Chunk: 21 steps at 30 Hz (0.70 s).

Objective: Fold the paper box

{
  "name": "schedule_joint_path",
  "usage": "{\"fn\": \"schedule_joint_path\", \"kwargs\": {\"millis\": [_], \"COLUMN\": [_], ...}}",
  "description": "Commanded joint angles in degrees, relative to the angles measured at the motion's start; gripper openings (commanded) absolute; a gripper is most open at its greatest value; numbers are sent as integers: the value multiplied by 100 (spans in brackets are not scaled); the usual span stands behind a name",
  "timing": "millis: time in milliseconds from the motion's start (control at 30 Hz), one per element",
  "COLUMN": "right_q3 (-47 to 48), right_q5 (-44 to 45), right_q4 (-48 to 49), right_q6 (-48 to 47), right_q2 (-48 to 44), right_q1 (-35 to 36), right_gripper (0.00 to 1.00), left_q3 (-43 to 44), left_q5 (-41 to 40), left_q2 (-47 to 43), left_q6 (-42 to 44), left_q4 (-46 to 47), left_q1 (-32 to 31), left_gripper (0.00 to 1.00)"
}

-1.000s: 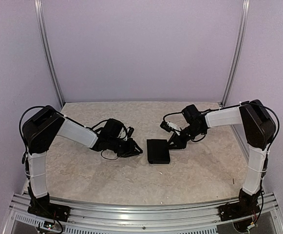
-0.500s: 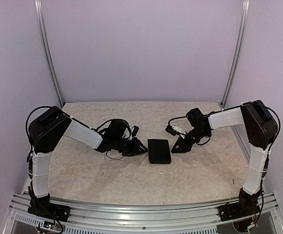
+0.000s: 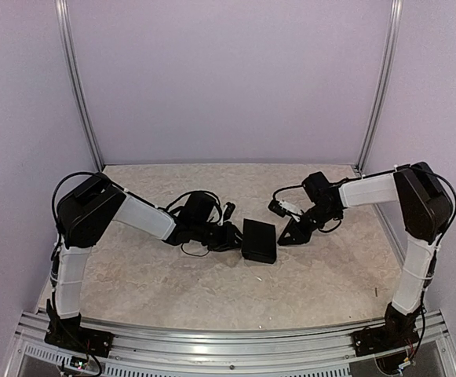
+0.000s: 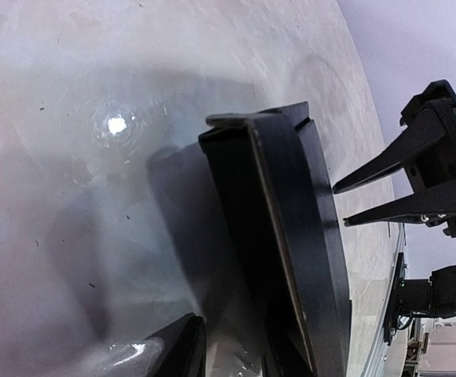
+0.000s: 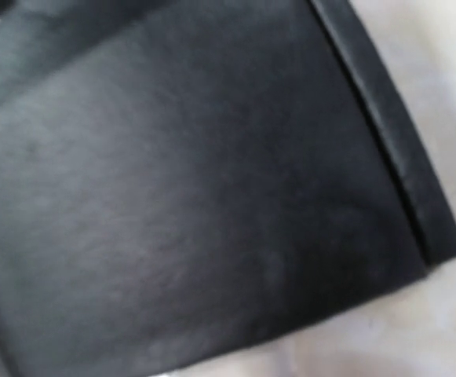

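Steadying the slim matte black cardboard box mid-table by its left edge with the left gripper — pinching or just nudging, cannot tell — right gripper spread and empty alongside, likely for tucking.

The paper box lies on the table, the right gripper near it, jaws parted

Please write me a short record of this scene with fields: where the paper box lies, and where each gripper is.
paper box: black, slim, near the middle of the table, between the two grippers
left gripper: at the box's left edge; whether it grips is unclear
right gripper: right of the box, apart from it, fingers parted, holding nothing
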Motion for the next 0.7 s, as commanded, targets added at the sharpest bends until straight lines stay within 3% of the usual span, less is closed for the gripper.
{"fn": "schedule_joint_path", "kwargs": {"millis": [0, 333, 667], "right_q3": [-136, 281, 15], "right_q5": [-68, -21, 177], "right_q4": [34, -8, 44], "right_q6": [-29, 23, -36], "right_q2": [-471, 200, 119], "right_q1": [-32, 100, 38], "right_gripper": [20, 19, 19], "left_q3": [-203, -229, -158], "left_q5": [-103, 158, 671], "left_q2": [133, 120, -28], "left_q6": [83, 61, 163], "left_q4": [-565, -215, 454], "left_q1": [-2, -11, -119], "left_gripper": [25, 25, 25]}}
